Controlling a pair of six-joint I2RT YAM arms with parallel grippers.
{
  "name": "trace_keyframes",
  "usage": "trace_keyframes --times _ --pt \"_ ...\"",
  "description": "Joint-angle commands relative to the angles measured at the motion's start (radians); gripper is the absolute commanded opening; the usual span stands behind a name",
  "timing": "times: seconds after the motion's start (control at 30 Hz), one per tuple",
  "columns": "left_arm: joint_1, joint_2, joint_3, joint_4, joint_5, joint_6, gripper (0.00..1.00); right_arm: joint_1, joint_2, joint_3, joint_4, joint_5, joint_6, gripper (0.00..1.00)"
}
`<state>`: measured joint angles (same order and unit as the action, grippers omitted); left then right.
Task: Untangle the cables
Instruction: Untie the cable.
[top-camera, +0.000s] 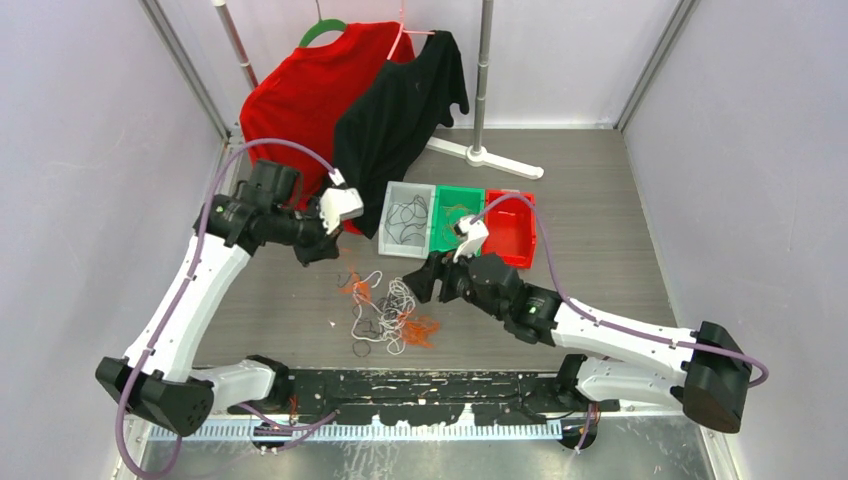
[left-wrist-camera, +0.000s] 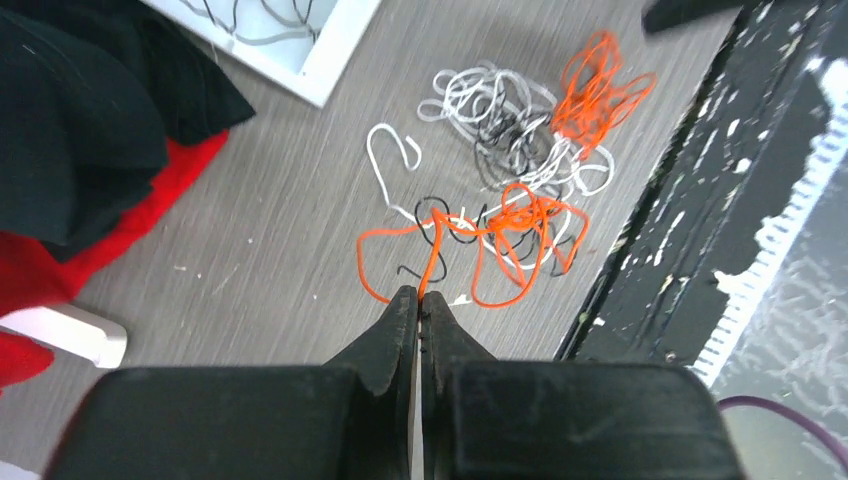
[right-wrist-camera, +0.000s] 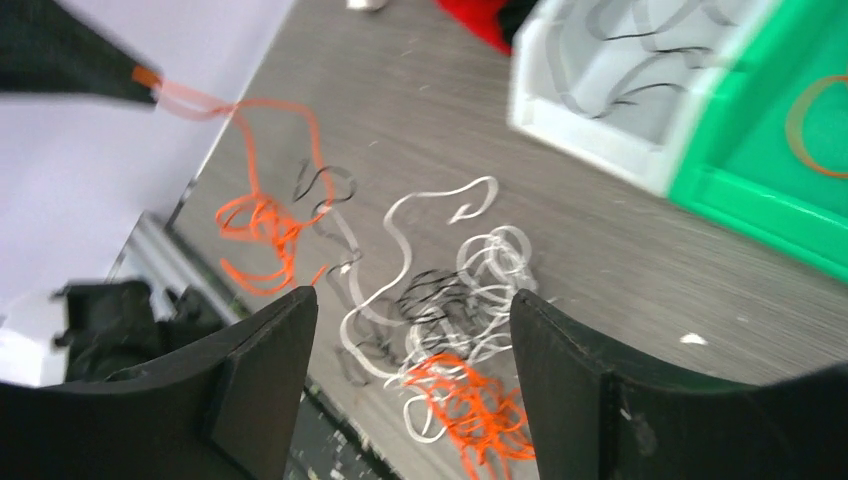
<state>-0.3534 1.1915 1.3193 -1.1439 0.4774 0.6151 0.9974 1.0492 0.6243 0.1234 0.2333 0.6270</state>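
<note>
- Just in front of the white bin (top-camera: 404, 251), on the table (top-camera: 600, 200), lies the tangle of cables (top-camera: 385, 310): white, black and orange strands knotted together.
- Left claw (left-wrist-camera: 419, 300) is pinched tight on one orange cable (left-wrist-camera: 520, 212), which rises from the heap to its tips.
- Right claw (right-wrist-camera: 410, 300) gapes wide above the tangle, holding nothing.
- Best done, I'd say, by drawing the strand slowly away from the bin while the right claw pins the rest.

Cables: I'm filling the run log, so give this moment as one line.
left fingers shut on orange cable | right fingers open near cable pile

Right fingers (right-wrist-camera: 262, 385) apart over tangled cables (right-wrist-camera: 440, 305).
</note>
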Motion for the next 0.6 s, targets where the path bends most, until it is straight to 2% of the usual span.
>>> trace_keyframes --times 0.0,0.1,0.23,0.57 --pt "-0.004 -0.008 0.117 -0.124 0.129 -0.069 0.01 0.088 -0.037 0.081 0.068 -0.122 -0.113 0.77" --pt "-0.007 -0.006 0.164 -0.148 0.173 -0.083 0.01 0.130 -0.031 0.127 0.040 -0.159 -0.114 0.77" --pt "-0.025 0.009 0.225 -0.149 0.187 -0.136 0.01 0.141 -0.006 0.223 -0.005 -0.126 -0.187 0.77" --pt "-0.075 -0.005 0.272 -0.139 0.187 -0.221 0.01 0.141 0.205 0.377 0.084 -0.040 -0.360 0.74"
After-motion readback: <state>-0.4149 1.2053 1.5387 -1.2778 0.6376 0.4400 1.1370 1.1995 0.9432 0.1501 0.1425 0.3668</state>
